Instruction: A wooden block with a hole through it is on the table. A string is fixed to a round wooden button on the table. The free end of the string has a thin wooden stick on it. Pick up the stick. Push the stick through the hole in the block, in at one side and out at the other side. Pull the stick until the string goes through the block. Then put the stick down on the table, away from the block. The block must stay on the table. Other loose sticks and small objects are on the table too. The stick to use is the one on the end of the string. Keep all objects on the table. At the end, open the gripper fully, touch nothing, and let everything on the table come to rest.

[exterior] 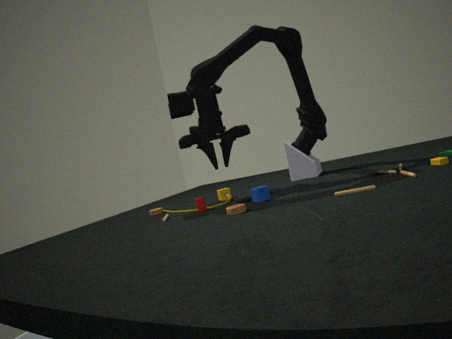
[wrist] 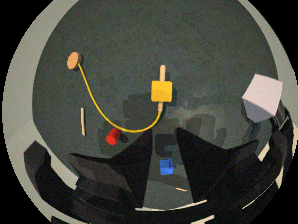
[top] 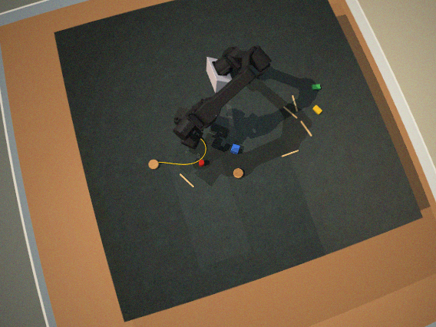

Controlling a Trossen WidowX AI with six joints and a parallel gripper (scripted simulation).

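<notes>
Well, where do we stand with the threading?

Our gripper (exterior: 221, 165) hangs high over the tabletop (exterior: 278, 259), fingers parted a narrow way, with nothing between them. Directly below it sits the yellow block (wrist: 161, 91), and the stick (wrist: 161, 72) pokes out of the block's far face. The string (wrist: 100, 111) runs from the block's near face, curving away to the button (wrist: 73, 60) off to the gripper's left.

So we judge the stick is in but not yet drawn through?

Yes. We should come down beyond the block, not over it, and close on the exposed end of the stick.

What do we watch for?

We keep the fingers square across the stick and low enough to catch it without pressing on the block. Then we pull straight along the hole's line, slowly, so the block neither slides nor lifts. The red cylinder (wrist: 113, 137) and the blue cube (wrist: 166, 167) lie on our near side, well out of that path. We mustn't confuse the loose stick (wrist: 83, 121) at the left with ours.
</notes>
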